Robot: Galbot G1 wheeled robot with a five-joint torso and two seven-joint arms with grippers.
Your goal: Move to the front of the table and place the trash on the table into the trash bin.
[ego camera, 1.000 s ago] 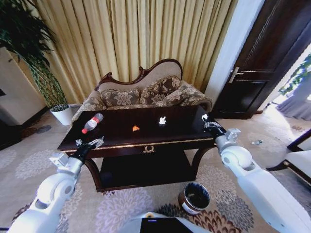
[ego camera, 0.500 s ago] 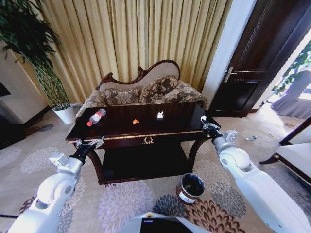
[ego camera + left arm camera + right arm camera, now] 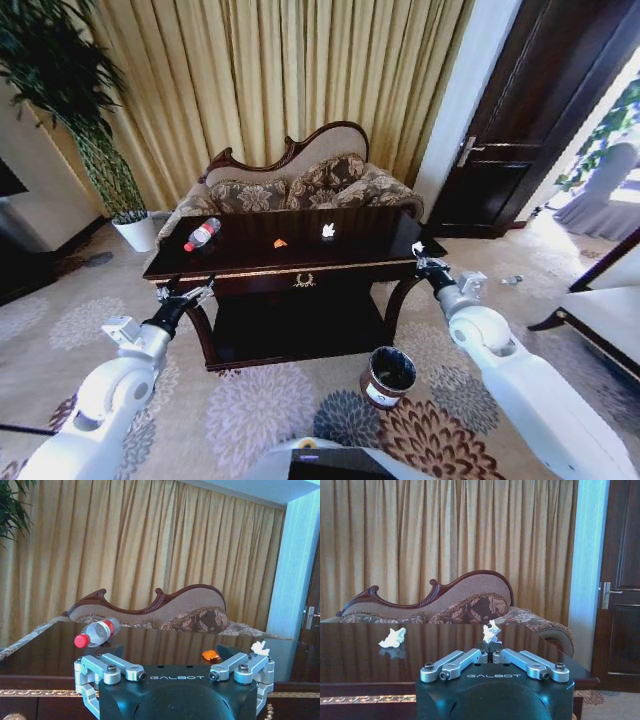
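Robot's parked in front of the table (image 3: pixel 250 268), both arms held out low twd its front edge. Left gripper (image 3: pixel 185 296) sits just off the table's front left corner, jaws spread wide w/ nothing between them; left wrist view shows the fingers (image 3: pixel 116 668) well apart. Right gripper (image 3: pixel 420 252) is at the front right corner, jaws pinched together. A white scrap (image 3: pixel 491 631) sits right at its tips in the right wrist view, but can't tell if it's actually grabbed or just lying on the table behind them.

Trash on the tabletop: clear bottle (image 3: pixel 201 235) w/ red label and cap lies on its side near the left end, cap pointing to the front left. Tiny orange scrap (image 3: pixel 280 242) is abt mid-table, and another white scrap (image 3: pixel 328 231) lies just to the right of it, apart from it.

Trash bin (image 3: pixel 388 376) stands upright on the carpet in front of the table, twd the right side, below the right arm, black liner visible inside. Floral sofa (image 3: pixel 290 188) is behind the table against the curtains (image 3: pixel 280 80), potted plant (image 3: pixel 70 110) off to the left.
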